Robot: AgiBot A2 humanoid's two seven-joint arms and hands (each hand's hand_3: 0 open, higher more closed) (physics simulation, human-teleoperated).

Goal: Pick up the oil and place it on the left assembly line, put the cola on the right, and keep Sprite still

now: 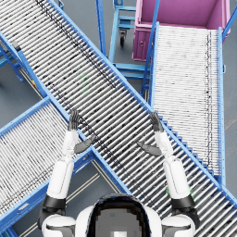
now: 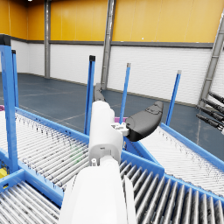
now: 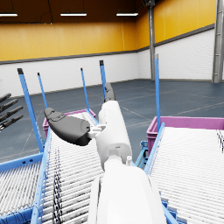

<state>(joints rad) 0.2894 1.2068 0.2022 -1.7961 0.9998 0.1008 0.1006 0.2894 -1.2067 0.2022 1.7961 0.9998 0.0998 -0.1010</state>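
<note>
The middle conveyor (image 1: 92,88) is the largest thing in the head view. It is a wide bed of grey rollers in blue rails, running from the upper left of the frame down to the lower right. The right conveyor (image 1: 185,83) runs down the right side, from the top of the frame toward the lower right corner. The left conveyor (image 1: 28,148) fills the lower left and meets the middle conveyor's rail. A pink bin (image 1: 185,11) sits at the top right, at the far end of the right conveyor.

Both white arms come up from the bottom edge. The left arm (image 1: 60,176) crosses the middle conveyor's left rail, and the right arm (image 1: 176,178) lies over its rollers. The left robot hand (image 1: 75,134) is released, with fingers straight and thumb spread inward, grasping nothing. The right robot hand (image 1: 157,136) mirrors it, also released and empty. Both hover over the middle conveyor, well apart from each other.

I cannot tell where the oil, cola and Sprite are.
</note>
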